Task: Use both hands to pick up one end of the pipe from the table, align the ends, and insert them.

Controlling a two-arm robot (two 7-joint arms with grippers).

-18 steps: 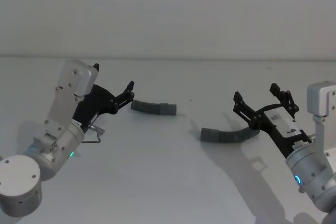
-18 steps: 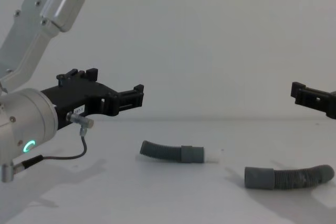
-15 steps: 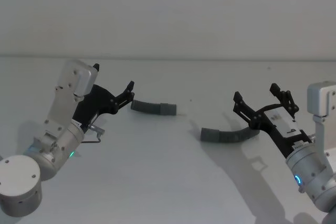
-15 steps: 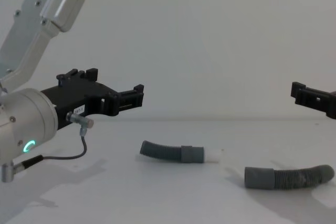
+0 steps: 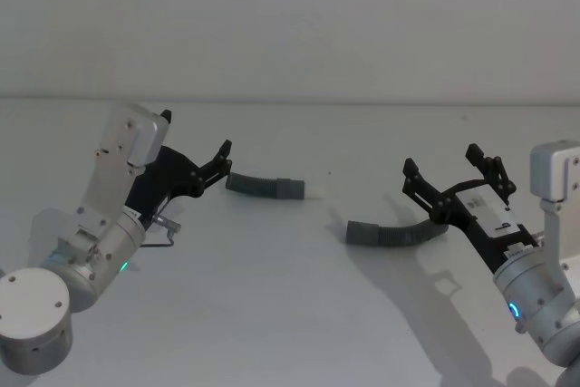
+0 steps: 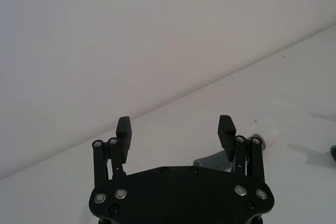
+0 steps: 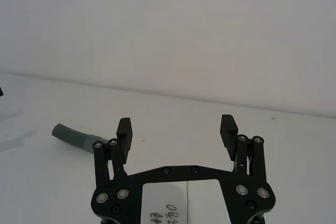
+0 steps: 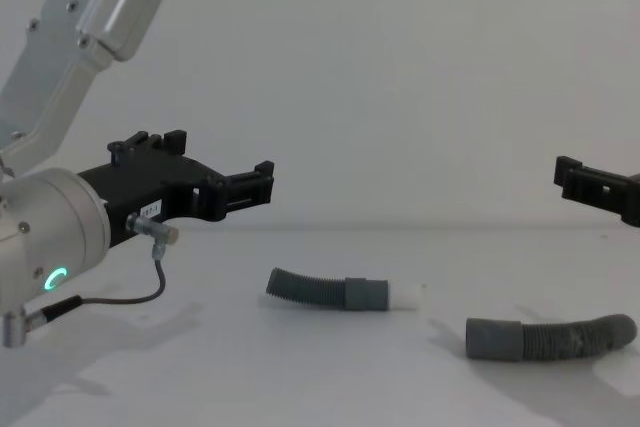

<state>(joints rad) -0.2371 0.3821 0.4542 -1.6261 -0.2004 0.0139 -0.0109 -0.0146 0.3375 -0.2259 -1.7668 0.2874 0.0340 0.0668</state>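
The left gripper (image 6: 175, 127) is held with its jaws spread wide and nothing between them. The right gripper (image 7: 176, 126) is likewise fully parted and empty. Both are suspended above the table (image 5: 272, 314), clear of the surface.

The plug piece (image 8: 330, 290) lies flat on the table, with its grey cuff (image 8: 367, 294) and white tip (image 8: 408, 296) directed toward the robot's right. The socket piece (image 8: 550, 339) lies flat nearer the robot and further right, with its socket cuff (image 8: 495, 339) directed toward the left. The two pieces are apart and the ends are not aligned.

The left gripper is positioned near the corrugated end of the plug piece, and the right gripper over the corrugated end of the socket piece. This placement is judged to keep both cuffs free for mating once each piece is grasped.

Limits of visibility:
- In the chest view, the right gripper is cut off by the frame edge.
- In the left wrist view, the plug piece is largely hidden behind one finger.
- In the right wrist view, a hose piece is partly covered by a finger.
- The bore of the socket cannot be made out.
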